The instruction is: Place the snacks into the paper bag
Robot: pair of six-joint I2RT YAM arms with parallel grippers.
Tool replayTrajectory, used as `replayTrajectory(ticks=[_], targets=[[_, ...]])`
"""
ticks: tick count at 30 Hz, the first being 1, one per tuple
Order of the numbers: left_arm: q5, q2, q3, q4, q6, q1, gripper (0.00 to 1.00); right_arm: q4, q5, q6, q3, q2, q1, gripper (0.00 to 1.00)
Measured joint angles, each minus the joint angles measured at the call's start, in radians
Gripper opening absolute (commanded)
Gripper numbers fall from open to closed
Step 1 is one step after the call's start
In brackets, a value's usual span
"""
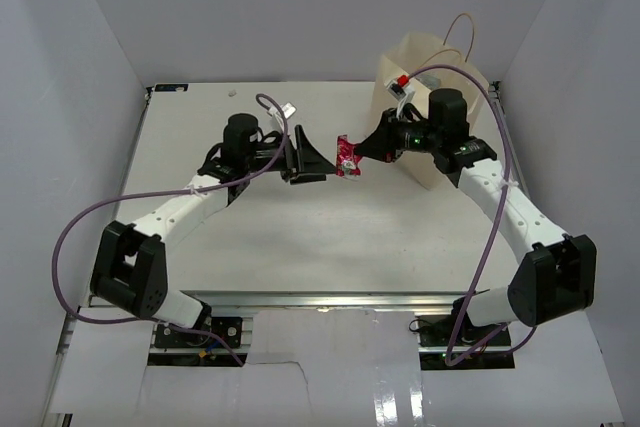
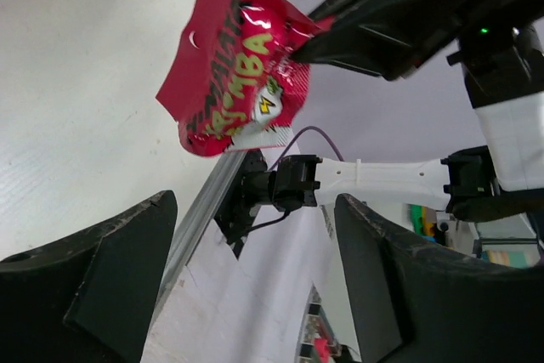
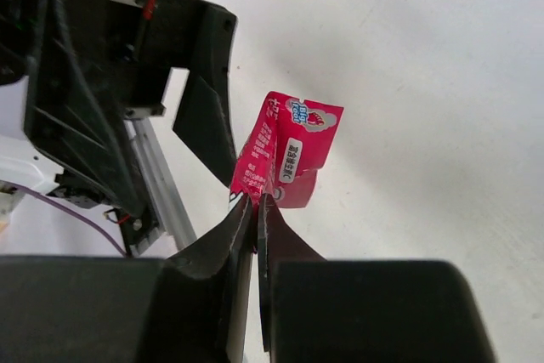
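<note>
Your right gripper (image 3: 255, 203) pinches the red packet (image 3: 290, 152) tight by its edge. Your left gripper (image 2: 255, 282) is wide open near it. The paper bag (image 1: 418, 55) stands behind.

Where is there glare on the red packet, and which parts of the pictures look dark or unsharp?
Left wrist view: the red packet shows bright glare spots on its foil; the left tool, near the lens, is dark with little detail. Right wrist view: the packet is sharp, without strong glare; the right tool is almost black. Top view: even light, faint shadows.
</note>
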Motion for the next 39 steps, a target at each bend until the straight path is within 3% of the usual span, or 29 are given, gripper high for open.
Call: replayTrajectory(ticks=[6, 13, 18, 26, 37, 39], targets=[[0.032, -0.174, 0.005, 0.002, 0.050, 0.109, 0.98, -0.073, 0.013, -0.136, 0.166, -0.003, -0.021, 0.08], [-0.026, -0.316, 0.011, -0.046, 0.157, 0.182, 0.98, -0.103, 0.151, -0.360, 0.613, -0.005, -0.109, 0.08], [-0.085, -0.326, -0.031, -0.089, 0.194, 0.183, 0.98, -0.067, 0.242, -0.431, 0.747, -0.017, -0.260, 0.08], [-0.140, -0.335, -0.064, -0.162, 0.255, 0.185, 0.98, -0.099, 0.277, -0.463, 0.631, -0.006, -0.467, 0.08], [-0.143, -0.341, -0.091, -0.161, 0.273, 0.188, 0.98, -0.180, 0.262, -0.437, 0.291, -0.042, -0.528, 0.08], [-0.143, -0.341, -0.092, -0.161, 0.276, 0.188, 0.98, -0.184, 0.261, -0.434, 0.267, -0.044, -0.529, 0.17]])
